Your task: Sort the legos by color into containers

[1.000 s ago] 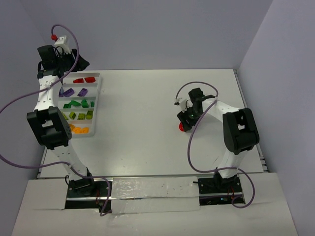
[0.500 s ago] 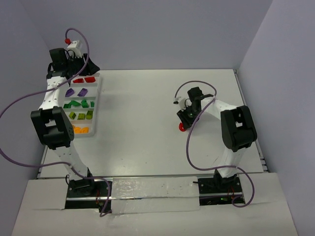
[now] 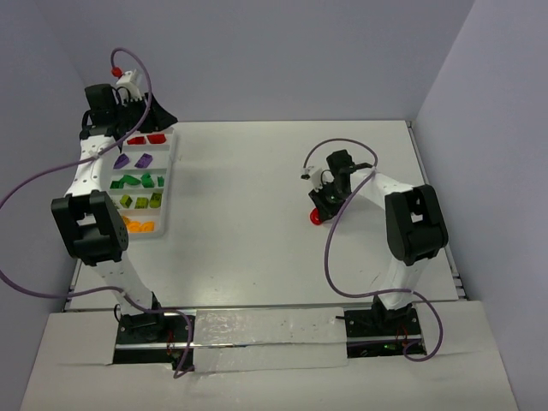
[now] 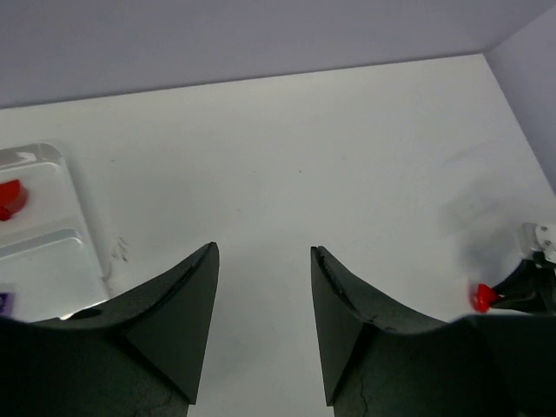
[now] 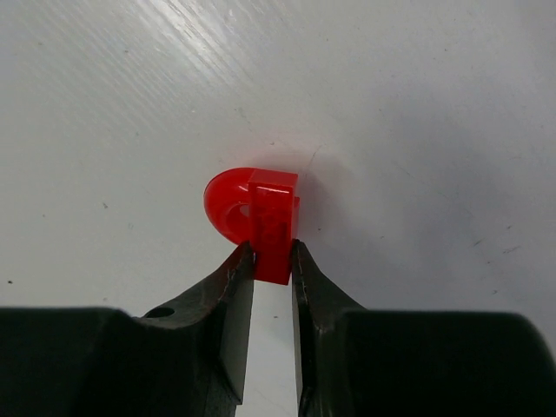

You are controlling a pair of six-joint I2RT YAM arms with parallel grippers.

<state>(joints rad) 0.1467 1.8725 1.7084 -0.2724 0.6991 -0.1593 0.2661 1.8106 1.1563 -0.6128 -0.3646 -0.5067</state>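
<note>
A red lego (image 5: 261, 217) with a rounded end lies on the white table, and my right gripper (image 5: 271, 252) is shut on its squared end. From above, that lego (image 3: 318, 217) sits right of centre under the right gripper (image 3: 322, 205). My left gripper (image 4: 262, 252) is open with nothing between its fingers, raised beyond the far end of the white tray (image 3: 170, 158). The containers hold red legos (image 3: 145, 139), purple legos (image 3: 133, 159), green legos (image 3: 137, 181), lime legos (image 3: 141, 201) and orange legos (image 3: 137, 227).
The left wrist view shows a corner of the tray (image 4: 43, 252) with a red lego (image 4: 9, 198) in it, and far right the held red lego (image 4: 480, 295). Purple walls close the table at the back and right.
The right gripper's jaws have closed on the red lego. The left arm swung right and back over the tray's far end, and is still moving.
</note>
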